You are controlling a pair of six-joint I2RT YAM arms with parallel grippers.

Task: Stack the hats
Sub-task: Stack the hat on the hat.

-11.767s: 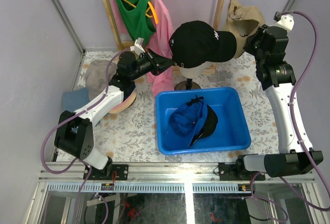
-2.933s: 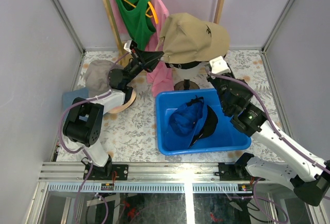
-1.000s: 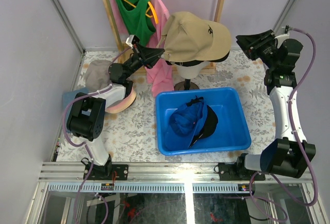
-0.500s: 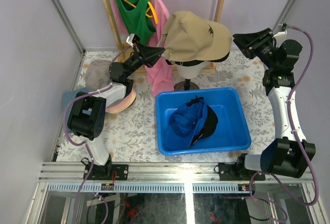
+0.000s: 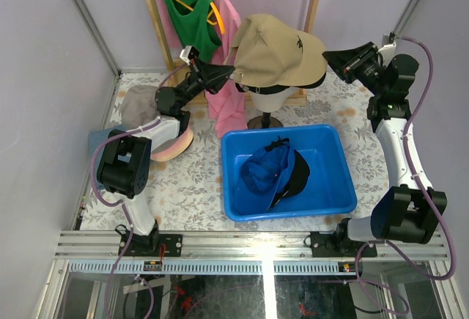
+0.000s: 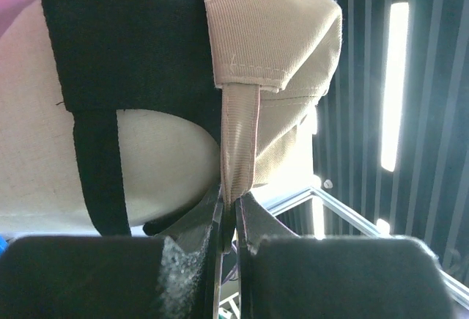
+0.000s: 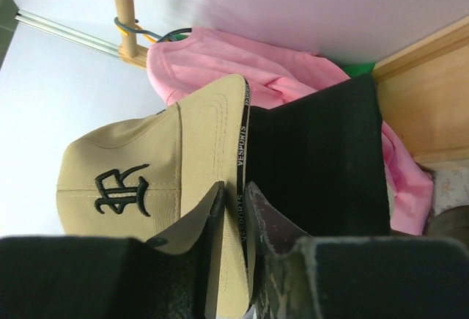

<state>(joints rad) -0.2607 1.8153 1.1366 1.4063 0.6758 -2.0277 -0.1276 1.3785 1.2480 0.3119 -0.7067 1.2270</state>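
- Khaki cap point(image 5: 278, 51): upper centre of the top view. We see it sitting over a black cap point(image 7: 322, 165) on the mannequin head point(image 5: 270, 103).
- Left gripper point(image 6: 229, 205): clenched on the khaki cap's rear strap point(image 6: 239, 143), at the cap's left side in the top view.
- Right gripper point(image 7: 233, 194): at the cap's right side, with the brim edge running between its fingers. We cannot tell whether they press on it.
- Blue cap point(image 5: 260, 172) with a black brim point(image 5: 295, 180): inside the blue tub point(image 5: 282, 130), lower centre.
- Grey bucket hat point(image 5: 135, 106): on the table at the left, beside the left arm.
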